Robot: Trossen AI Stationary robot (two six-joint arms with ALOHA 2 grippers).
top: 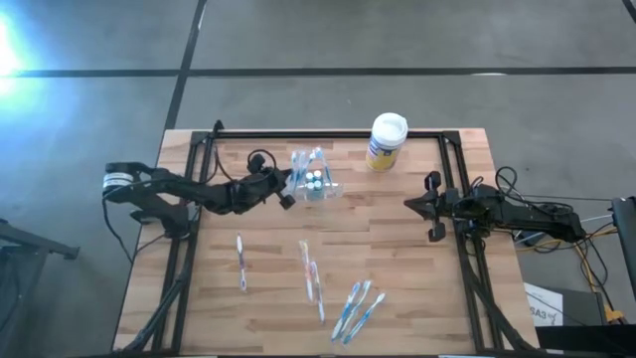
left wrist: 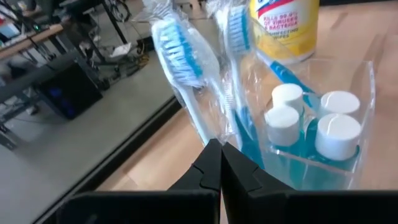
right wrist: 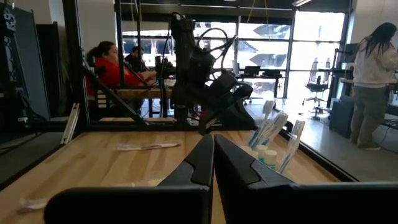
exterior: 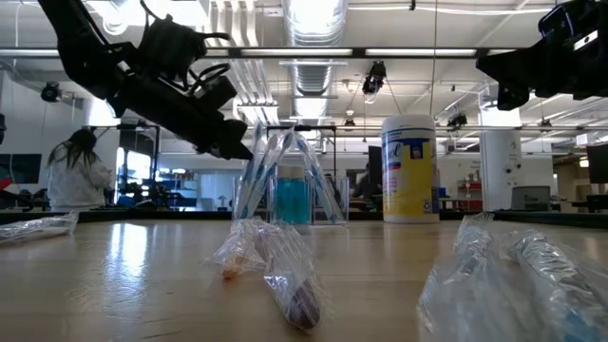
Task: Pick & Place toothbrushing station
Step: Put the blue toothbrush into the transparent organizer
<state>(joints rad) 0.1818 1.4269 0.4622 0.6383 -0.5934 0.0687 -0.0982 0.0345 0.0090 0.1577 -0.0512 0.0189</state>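
High view overhead, low view table-level, 2 wrist views forward

Strong glare burns the upper left corner of the high view, whitening the grey floor. Bright ceiling strip lamps light the low view, leaving a sheen on the pale wooden desk. The crinkled clear plastic wrappers nearest the lens are blurred. Tall sunlit windows backlight the right wrist view.

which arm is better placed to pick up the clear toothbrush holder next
Left. Its pincer is right at the clear holder, fingers shut beside the wrapped brushes in it. The right pincer waits over the right part of the table.
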